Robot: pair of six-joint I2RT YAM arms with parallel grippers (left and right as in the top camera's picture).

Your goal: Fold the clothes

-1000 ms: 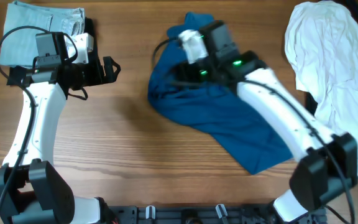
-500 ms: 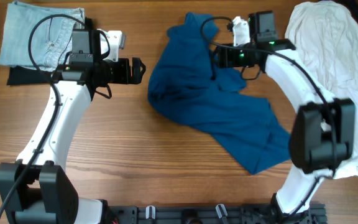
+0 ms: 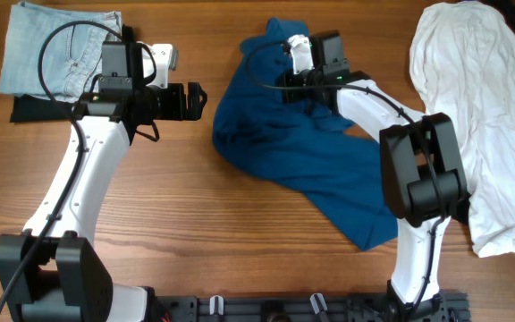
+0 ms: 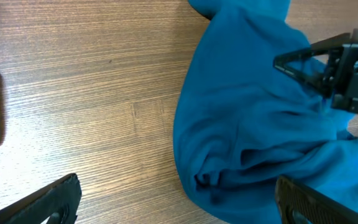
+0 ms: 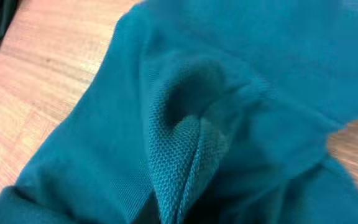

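At the far middle of the surface (image 3: 195, 224), the blue shirt (image 3: 302, 152) is lying crumpled; the right jaws are pinching a thin ridge of it; the left jaws are standing open just left of it; that soft fold may be slipping free under any pull

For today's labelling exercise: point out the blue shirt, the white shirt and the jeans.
blue shirt (image 3: 311, 165), overhead view, crumpled middle.
white shirt (image 3: 472, 80), overhead view, upper part.
jeans (image 3: 34, 49), overhead view, folded middle.
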